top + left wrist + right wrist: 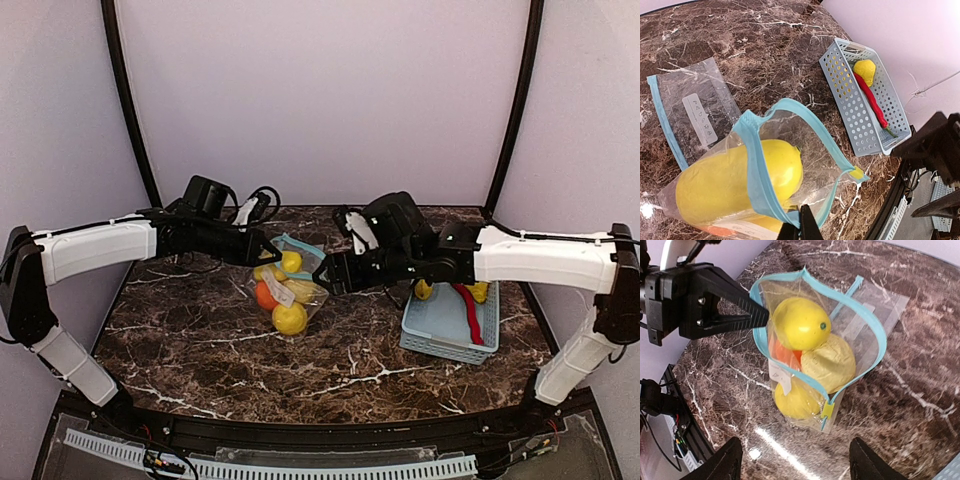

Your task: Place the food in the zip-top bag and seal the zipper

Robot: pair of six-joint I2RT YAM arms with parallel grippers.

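Note:
The clear zip-top bag with a light blue zipper rim lies on the marble table, mouth wide open. Inside it are several glossy yellow fruits, among them a lemon, and an orange. My left gripper is shut on the bag's blue rim, holding one lip up. My right gripper hangs open just past the bag's yellow slider, with nothing between its fingers. A slim red chili and two yellow fruits lie in the basket.
The pale blue slatted basket stands right of the bag, under the right arm. A second, flat, empty zip bag lies behind the filled one. Curved purple walls close in the back and sides.

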